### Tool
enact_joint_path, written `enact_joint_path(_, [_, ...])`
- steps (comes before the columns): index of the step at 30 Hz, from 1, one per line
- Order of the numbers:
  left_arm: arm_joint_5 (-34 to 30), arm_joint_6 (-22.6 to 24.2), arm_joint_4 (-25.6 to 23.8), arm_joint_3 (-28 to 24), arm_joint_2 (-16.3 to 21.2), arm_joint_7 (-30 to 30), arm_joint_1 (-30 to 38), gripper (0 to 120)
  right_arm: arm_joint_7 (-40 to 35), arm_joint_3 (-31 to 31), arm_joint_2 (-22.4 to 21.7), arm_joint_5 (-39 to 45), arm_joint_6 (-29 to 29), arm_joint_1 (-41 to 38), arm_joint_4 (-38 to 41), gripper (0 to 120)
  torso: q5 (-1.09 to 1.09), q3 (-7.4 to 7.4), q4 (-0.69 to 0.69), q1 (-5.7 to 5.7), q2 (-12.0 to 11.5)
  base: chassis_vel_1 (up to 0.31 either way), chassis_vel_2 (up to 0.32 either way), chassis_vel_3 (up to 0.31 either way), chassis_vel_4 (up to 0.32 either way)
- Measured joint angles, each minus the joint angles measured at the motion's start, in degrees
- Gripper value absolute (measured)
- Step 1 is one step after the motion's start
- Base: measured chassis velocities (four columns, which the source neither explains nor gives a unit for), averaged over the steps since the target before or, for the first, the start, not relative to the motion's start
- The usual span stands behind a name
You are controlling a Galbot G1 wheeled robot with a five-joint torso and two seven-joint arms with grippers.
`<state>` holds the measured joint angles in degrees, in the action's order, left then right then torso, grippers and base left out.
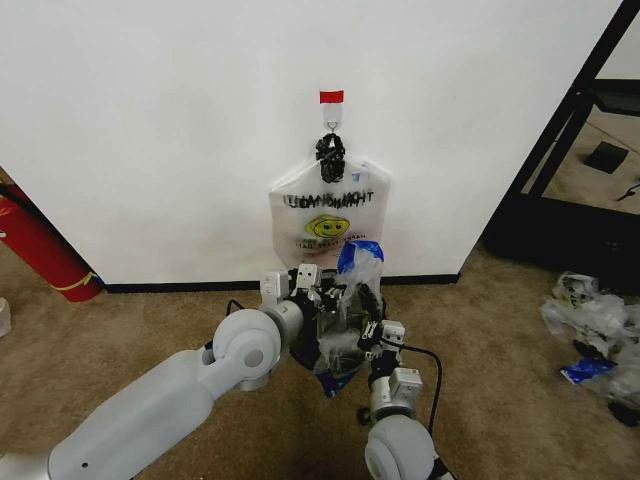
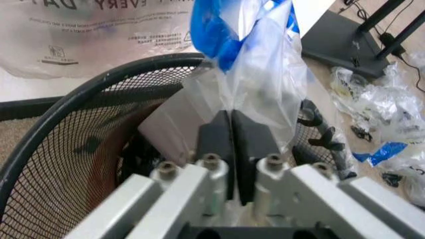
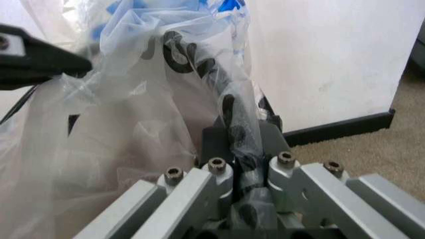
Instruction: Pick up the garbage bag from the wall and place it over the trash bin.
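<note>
The left gripper (image 2: 231, 144) has its two black pads pressed together on a fold of the clear bag (image 2: 265, 84), which rises straight up from the pads, its blue patch (image 2: 212, 30) at the top. It hangs over the bin (image 2: 59, 149), whose round black mesh rim curves around and below the pads, a red base showing through the mesh.

The right gripper (image 3: 242, 149) is clamped on the opposite edge of the same bag (image 3: 133, 124), pinching plastic with black print on it; the film billows away from the pads toward the left gripper's dark finger (image 3: 40, 59).

In the head view both grippers, left (image 1: 318, 292) and right (image 1: 372, 338), meet low in front of the wall (image 1: 150, 120), the bag (image 1: 352, 290) stretched between them with its long axis roughly vertical, blue end up, over the bin (image 1: 330, 352).

One clear bag is held. One white smiley bag (image 1: 330, 215) hangs above it from one hook (image 1: 331, 122) marked with red tape. One fire extinguisher (image 1: 40, 250) leans at the wall to the left. A heap of loose plastic (image 1: 595, 330) lies on the carpet (image 1: 120, 320) to the right.
</note>
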<state>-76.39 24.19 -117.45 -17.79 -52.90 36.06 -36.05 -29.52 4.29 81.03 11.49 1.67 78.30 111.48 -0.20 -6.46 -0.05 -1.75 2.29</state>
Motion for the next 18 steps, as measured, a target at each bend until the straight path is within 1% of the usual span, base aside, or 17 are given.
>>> enact_joint_path(1, [0.1, -0.1, 0.0, 0.0, 0.0, 0.0, 0.0, 0, 0.0, 0.0, 0.0, 0.0, 0.0, 0.0, 0.0, 1, 0.0, 0.0, 0.0, 0.0, 0.0, 0.0, 0.0, 0.0, 0.0])
enact_joint_path(11, [1.5, -0.9, 0.1, 0.2, -0.1, 0.0, -0.1, 0, 0.0, 0.0, 0.1, 0.6, -0.4, 0.2, 0.0, 1, 0.0, 0.0, 0.0, 0.0, 0.0, 0.0, 0.0, 0.0, 0.0])
enact_joint_path(14, [1.7, -1.1, 0.1, 1.1, 0.5, 0.0, 0.3, 0, 0.2, 0.1, 0.1, 1.1, -0.8, 0.5, 0.0, 1, 0.0, 0.0, 0.0, 0.0, 0.0, 0.0, 0.0, 0.0, 0.0])
enact_joint_path(18, [1.3, -1.3, 0.1, 3.0, 2.2, -0.2, 1.2, 0, 1.2, 0.6, -0.1, 2.4, -2.1, 1.3, 0.2, 1, 0.0, 0.0, 0.0, 0.0, 0.0, 0.0, 0.0, 0.0, 0.0])
